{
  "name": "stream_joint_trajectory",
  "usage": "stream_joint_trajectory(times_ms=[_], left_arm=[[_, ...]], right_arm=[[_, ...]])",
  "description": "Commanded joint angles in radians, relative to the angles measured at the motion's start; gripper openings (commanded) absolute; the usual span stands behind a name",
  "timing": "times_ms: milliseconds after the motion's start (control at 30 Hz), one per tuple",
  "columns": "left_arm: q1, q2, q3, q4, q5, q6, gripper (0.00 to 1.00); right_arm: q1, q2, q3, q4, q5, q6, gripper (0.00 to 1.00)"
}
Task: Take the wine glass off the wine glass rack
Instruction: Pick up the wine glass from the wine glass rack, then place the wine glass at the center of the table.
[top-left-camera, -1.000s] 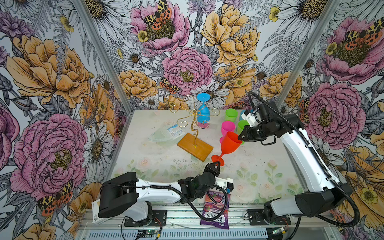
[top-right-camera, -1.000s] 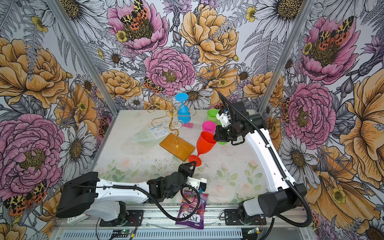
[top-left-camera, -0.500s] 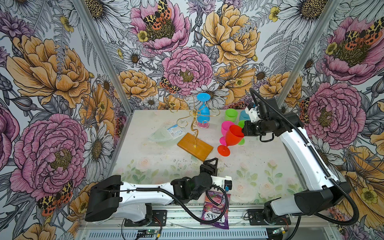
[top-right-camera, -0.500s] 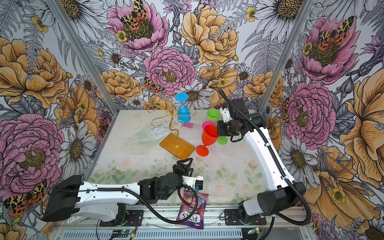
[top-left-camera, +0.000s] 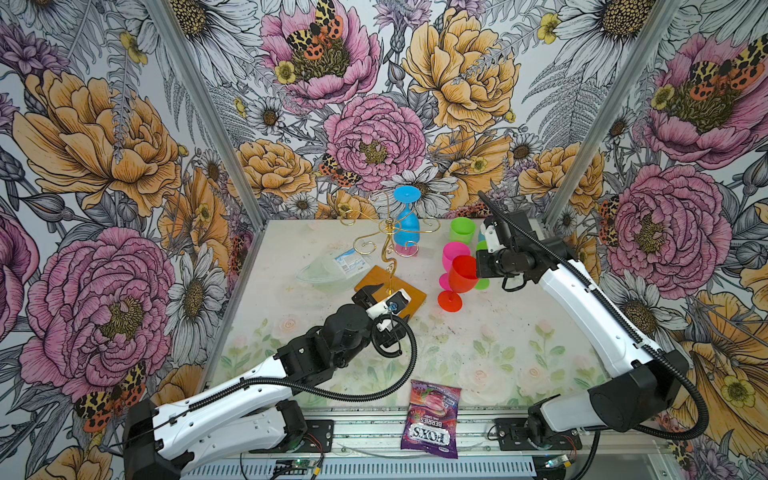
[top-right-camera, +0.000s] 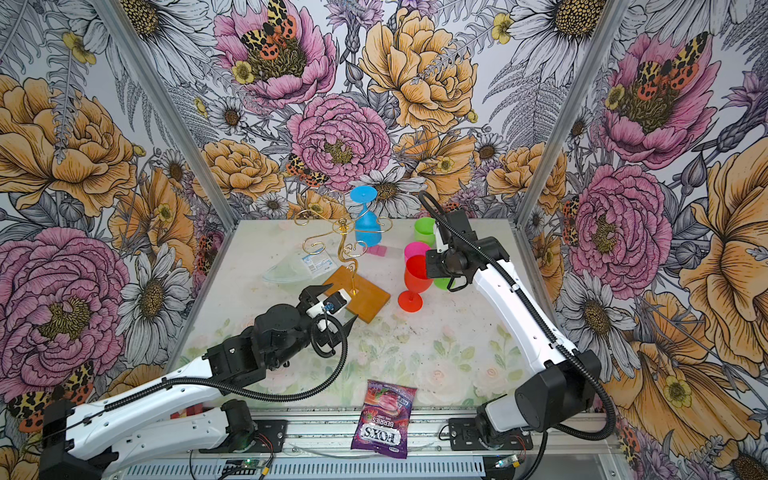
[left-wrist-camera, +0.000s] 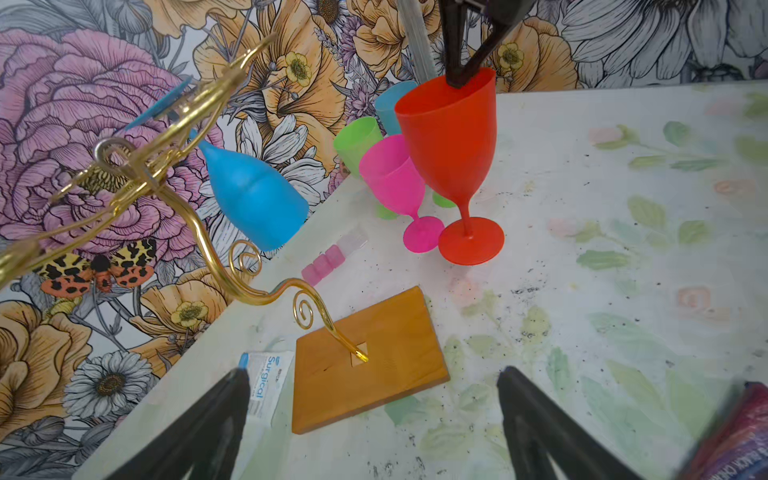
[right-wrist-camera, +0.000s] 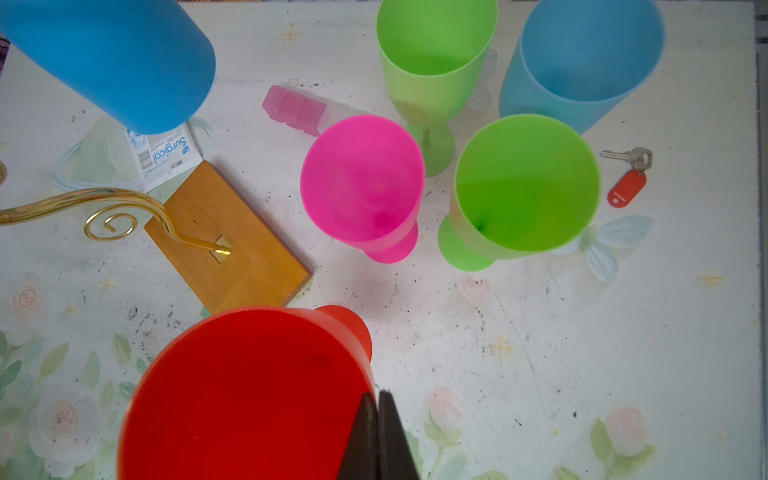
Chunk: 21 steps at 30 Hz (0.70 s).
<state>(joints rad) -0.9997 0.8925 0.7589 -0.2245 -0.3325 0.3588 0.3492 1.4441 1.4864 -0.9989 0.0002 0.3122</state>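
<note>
On the table (top-left-camera: 498, 357), the widest open surface was found in the near half, between the rack's base (top-left-camera: 415, 297) and the front edge, across which a candy bag (top-left-camera: 432, 419) lay. Toward the rear, room was restricted. The rack (top-left-camera: 390, 227) stood left of centre, and a group of upright glasses (top-left-camera: 462, 230) was packed at the right rear. A mask packet (top-left-camera: 351, 264) lay beside the far-left side of the base.

The red glass (top-left-camera: 463, 272) was off the rack and held upright just right of the base. Its foot was at or just above the tabletop; contact could not be confirmed. The pink glass (top-left-camera: 455, 251) stood directly behind it, close by. The right gripper (right-wrist-camera: 377, 415) was closed on the rim of the red glass, its fingers (right-wrist-camera: 395, 449) pressed together with the wall pinched between them. A blue glass (top-left-camera: 406, 226) was seen hanging inverted from a rear arm of the rack.

The left gripper (left-wrist-camera: 372, 374) was positioned high above the near side of the base. Its fingers (left-wrist-camera: 224, 419) were spread wide, nothing was gripped, and it was well apart from the red glass.
</note>
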Motion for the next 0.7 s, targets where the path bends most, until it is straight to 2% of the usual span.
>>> stream_joint_trajectory(times_ms=[0,233,500,667], left_arm=[[0.050,-0.030,-0.010,-0.075,0.116,-0.148,0.94],[0.136,-0.034,0.002,-0.101,0.251,-0.209,0.95],[0.211,-0.041,0.020,-0.101,0.292,-0.242,0.96],[0.279,-0.071,0.014,-0.072,0.344,-0.273,0.95]], right_arm=[[0.014,0.019,-0.021,0.103,0.039,0.031,0.00],[0.052,0.060,-0.069,0.172,0.100,0.057,0.00],[0.082,0.106,-0.071,0.191,0.166,0.068,0.00],[0.083,0.138,-0.079,0.205,0.143,0.082,0.00]])
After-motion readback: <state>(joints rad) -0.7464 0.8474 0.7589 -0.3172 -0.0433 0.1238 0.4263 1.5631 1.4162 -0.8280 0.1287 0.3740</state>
